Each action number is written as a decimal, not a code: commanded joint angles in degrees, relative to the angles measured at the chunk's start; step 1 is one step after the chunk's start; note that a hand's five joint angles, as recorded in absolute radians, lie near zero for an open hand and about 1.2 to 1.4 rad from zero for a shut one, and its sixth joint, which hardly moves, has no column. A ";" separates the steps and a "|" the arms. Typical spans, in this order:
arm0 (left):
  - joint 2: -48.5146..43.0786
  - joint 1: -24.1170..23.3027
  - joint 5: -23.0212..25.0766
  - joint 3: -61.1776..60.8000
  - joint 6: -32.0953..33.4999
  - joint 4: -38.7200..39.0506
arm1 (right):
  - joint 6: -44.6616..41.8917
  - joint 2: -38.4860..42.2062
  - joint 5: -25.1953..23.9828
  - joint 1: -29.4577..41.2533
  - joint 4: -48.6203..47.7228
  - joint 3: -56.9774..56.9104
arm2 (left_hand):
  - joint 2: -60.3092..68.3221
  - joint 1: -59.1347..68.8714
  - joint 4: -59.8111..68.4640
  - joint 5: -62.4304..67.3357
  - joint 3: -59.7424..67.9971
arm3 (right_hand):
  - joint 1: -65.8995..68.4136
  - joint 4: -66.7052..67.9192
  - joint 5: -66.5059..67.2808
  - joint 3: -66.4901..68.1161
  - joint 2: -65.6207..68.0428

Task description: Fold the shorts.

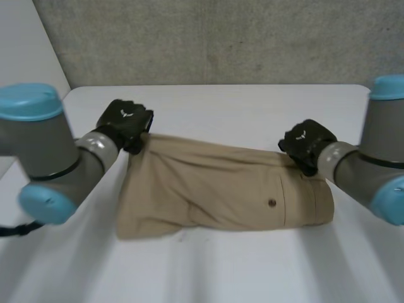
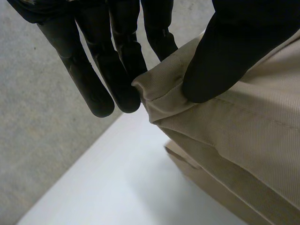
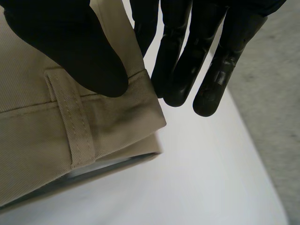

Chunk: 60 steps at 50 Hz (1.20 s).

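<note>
Shorts (image 1: 214, 189) of tan woven cloth lie across the middle of the white worktop (image 1: 240, 265), folded lengthwise into one long flat band that runs roughly along the worktop's far edge; the leg end points toward the left edge and the waistband end toward the right edge; a small dark round button (image 1: 272, 202) sits on the upper layer near the waistband end. The black left hand (image 1: 125, 123) is at the far left corner of the shorts, on the stitched leg hem (image 2: 159, 96); in the left wrist view its thumb presses down on that hem corner while the fingers (image 2: 101, 89) reach in against the corner's other side, so the cloth is pinched between them. The black right hand (image 1: 306, 144) is at the far right corner, on the waistband (image 3: 117, 122); in the right wrist view its thumb lies on the waistband just beside a narrow tan belt loop (image 3: 77, 131), and the fingers (image 3: 211, 79) close in from past the cloth's edge, gripping that corner. Both grey arms with light-blue caps come in from the near corners; a rough grey wall (image 1: 221, 38) rises behind the far edge.
</note>
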 commanded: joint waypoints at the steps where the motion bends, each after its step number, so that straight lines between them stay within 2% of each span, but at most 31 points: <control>1: -16.69 -0.46 0.18 16.92 4.95 5.95 | -0.46 9.19 6.88 2.60 -13.47 -6.69 | 11.21 16.05 11.32 14.54 11.65 | 25.28 11.74 12.60 12.34 12.56; 4: -19.68 -0.37 0.53 19.56 6.80 7.79 | -1.07 12.35 7.68 2.95 -21.71 -7.14 | 11.21 16.05 11.32 14.54 11.65 | 25.28 11.74 12.60 12.34 12.56; 11: -26.46 -0.37 1.67 25.02 7.87 13.87 | -3.97 17.01 9.51 2.95 -29.30 -7.66 | 11.21 16.05 11.32 14.54 11.65 | 25.28 11.74 12.60 12.34 12.56; 18: -30.16 -0.37 4.83 25.81 7.96 15.19 | -6.87 21.32 11.19 2.95 -29.48 -9.86 | 11.21 16.05 11.32 14.54 11.65 | 25.28 11.74 12.60 12.34 12.56; 21: -30.86 -0.37 5.54 25.99 7.96 17.99 | -7.23 21.85 11.98 2.95 -29.48 -10.30 | 11.21 16.05 11.32 14.54 11.65 | 25.28 11.74 12.60 12.34 12.56; 26: -31.30 -0.37 7.73 25.90 7.87 23.88 | -7.05 21.06 16.45 2.95 -29.31 -11.09 | 11.21 16.05 11.32 14.54 11.65 | 25.28 11.74 12.60 12.34 12.56; 29: -31.83 -0.37 9.23 25.99 7.69 27.66 | -6.52 20.88 16.99 3.04 -29.04 -11.62 | 11.21 16.05 11.32 14.54 11.65 | 23.68 10.13 10.99 10.73 10.95; 30: -31.83 -0.37 9.32 25.90 7.61 28.54 | -6.52 20.80 16.82 3.04 -29.13 -11.53 | 6.56 11.41 6.67 9.90 7.01 | -7.15 -20.69 -19.83 -20.09 -19.87; 31: -31.75 -0.46 9.41 25.64 7.52 30.11 | -6.44 20.71 16.82 3.04 -29.22 -11.53 | -23.79 -18.94 -23.68 -20.46 -23.35 | -24.61 -38.15 -37.29 -37.55 -37.34; 32: -31.57 -0.46 9.23 25.46 7.52 30.48 | -6.26 20.62 16.90 3.04 -29.30 -11.62 | -42.75 -37.90 -42.64 -39.41 -42.30 | -39.60 -53.15 -52.29 -52.55 -52.33; 33: -31.39 -0.55 8.97 25.38 7.43 30.83 | -5.91 20.45 16.82 3.04 -29.48 -11.62 | -58.79 -53.95 -58.68 -55.46 -58.35 | -44.72 -58.26 -57.40 -57.66 -57.44; 34: -31.13 -0.63 8.88 25.20 7.43 31.27 | -4.60 19.57 16.64 2.95 -29.57 -11.62 | -58.79 -53.95 -58.68 -55.46 -58.35 | -44.72 -58.26 -57.40 -57.66 -57.44; 39: -24.21 -1.95 8.79 20.91 7.08 31.89 | 3.21 13.17 15.33 2.69 -30.62 -11.10 | -58.79 -53.95 -58.68 -55.46 -58.35 | -44.72 -58.26 -57.40 -57.66 -57.44; 42: -19.03 -2.04 8.70 17.22 5.16 31.89 | 14.79 5.45 12.78 2.16 -30.97 -9.17 | -58.79 -53.95 -58.68 -55.46 -58.35 | -44.72 -58.26 -57.40 -57.66 -57.44; 46: -12.09 -2.04 6.96 11.86 1.73 31.36 | 23.95 -1.94 10.06 1.98 -29.66 -6.27 | -58.79 -53.95 -58.68 -55.46 -58.35 | -44.72 -58.26 -57.40 -57.66 -57.44; 52: -1.88 -2.13 2.38 2.71 -3.11 28.99 | 25.38 -9.52 6.89 0.32 -21.85 0.24 | -58.79 -53.95 -58.68 -55.46 -58.35 | -44.72 -58.26 -57.40 -57.66 -57.44; 60: 9.02 -2.04 1.76 -10.20 -10.22 19.95 | 26.00 -14.09 6.18 -1.18 -10.94 11.22 | -58.58 -53.73 -58.47 -55.25 -58.14 | -39.77 -53.32 -52.45 -52.71 -52.50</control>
